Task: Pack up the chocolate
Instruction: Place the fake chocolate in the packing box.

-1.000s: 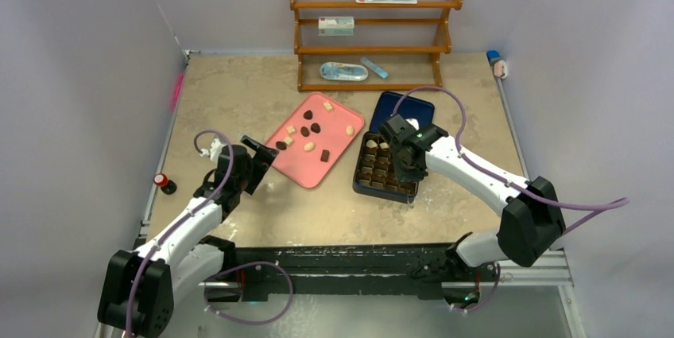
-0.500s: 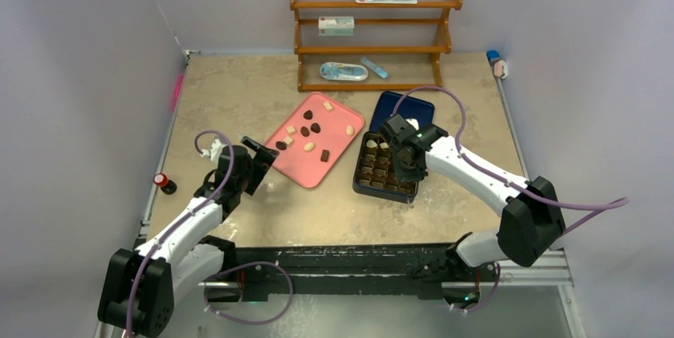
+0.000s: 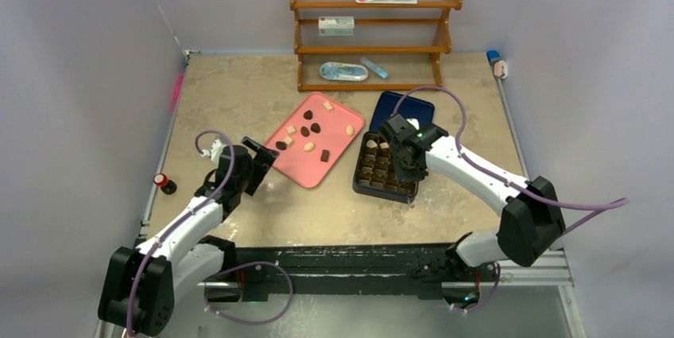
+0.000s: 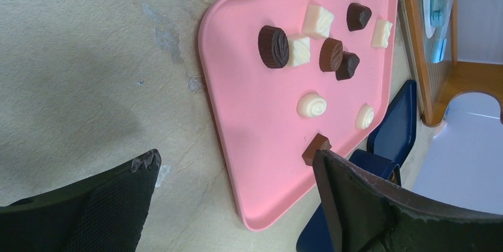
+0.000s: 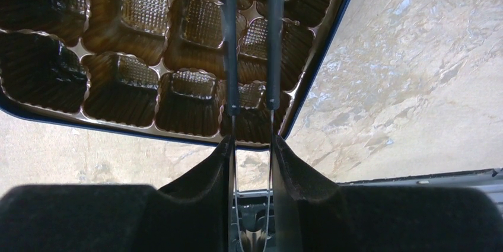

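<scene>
Two arms: white and black, fixed at the near edge of the beige stone-pattern table point(image 3: 238, 99), one to the near left and one to the near right of the pink plastic tray point(image 3: 300, 169).
Small red and black object point(image 3: 163, 181): on the table, well apart from the pink plastic tray, to its left.
Left gripper point(image 4: 236, 163): just beside the near-left edge of the tray. Its jaws are spread wide and nothing is held between them.
Right gripper point(image 3: 408, 172): to the right of the tray, over the box. The thin fingers point(image 5: 230, 38) stand only a little apart, and the gap shows only the box below, no piece.
Dark plastic box with brown gridded insert point(image 5: 124, 15): just beside the right edge of the tray. The near cells are empty. At least two pale pieces lie in its far row point(image 3: 371, 144).
Chocolate point(image 4: 311, 104): ten small pieces lie loose on the tray, five dark brown and five cream-white. Most are in the far half. One dark round piece point(image 4: 315, 148) is nearest to the left gripper.
Dark blue flat lid point(image 3: 409, 106): behind the box, to the far right of the tray.
Brown wooden shelf rack point(image 3: 373, 50): at the far edge of the table, behind the tray, with small packets on its shelves.
</scene>
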Robot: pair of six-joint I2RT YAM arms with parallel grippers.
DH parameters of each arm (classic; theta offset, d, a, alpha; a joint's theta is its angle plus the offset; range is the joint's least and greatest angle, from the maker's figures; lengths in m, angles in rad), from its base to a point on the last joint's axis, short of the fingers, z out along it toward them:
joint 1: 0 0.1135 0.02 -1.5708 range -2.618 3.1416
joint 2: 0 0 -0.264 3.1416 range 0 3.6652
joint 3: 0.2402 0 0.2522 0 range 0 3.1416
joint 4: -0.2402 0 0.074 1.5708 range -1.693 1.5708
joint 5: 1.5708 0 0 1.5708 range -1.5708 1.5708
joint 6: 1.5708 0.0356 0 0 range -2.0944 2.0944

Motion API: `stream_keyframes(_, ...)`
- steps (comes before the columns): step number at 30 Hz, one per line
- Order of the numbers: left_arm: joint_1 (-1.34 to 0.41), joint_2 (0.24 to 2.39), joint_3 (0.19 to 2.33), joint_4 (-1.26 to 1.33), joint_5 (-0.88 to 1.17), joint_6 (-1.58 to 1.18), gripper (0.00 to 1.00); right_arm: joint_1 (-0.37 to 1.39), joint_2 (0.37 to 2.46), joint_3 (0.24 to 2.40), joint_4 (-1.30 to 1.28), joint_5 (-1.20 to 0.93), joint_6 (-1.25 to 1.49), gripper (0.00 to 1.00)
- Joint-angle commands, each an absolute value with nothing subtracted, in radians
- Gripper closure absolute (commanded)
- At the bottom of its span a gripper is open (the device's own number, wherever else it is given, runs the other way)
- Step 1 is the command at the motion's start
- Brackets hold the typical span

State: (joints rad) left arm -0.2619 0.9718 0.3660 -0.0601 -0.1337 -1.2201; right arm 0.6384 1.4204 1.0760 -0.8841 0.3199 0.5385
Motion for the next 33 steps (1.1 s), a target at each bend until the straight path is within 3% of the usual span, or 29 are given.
stream_keyframes(1,-0.255,0.977,0.377,-0.021,-0.124,-1.229,0.0,0.633,1.422,1.076,-0.892,0.317,0.533,0.72)
stream_keyframes(10,-0.255,0.977,0.374,-0.02,-0.126,-1.229,0.0,0.632,1.413,1.078,-0.891,0.314,0.534,0.73)
stream_keyframes(18,-0.255,0.978,0.37,-0.016,-0.124,-1.233,0.0,0.631,1.392,1.095,-0.9,0.313,0.524,0.86)
stream_keyframes(33,-0.255,0.982,0.367,-0.014,-0.123,-1.245,0.0,0.65,1.366,1.207,-0.888,0.282,0.428,0.88)
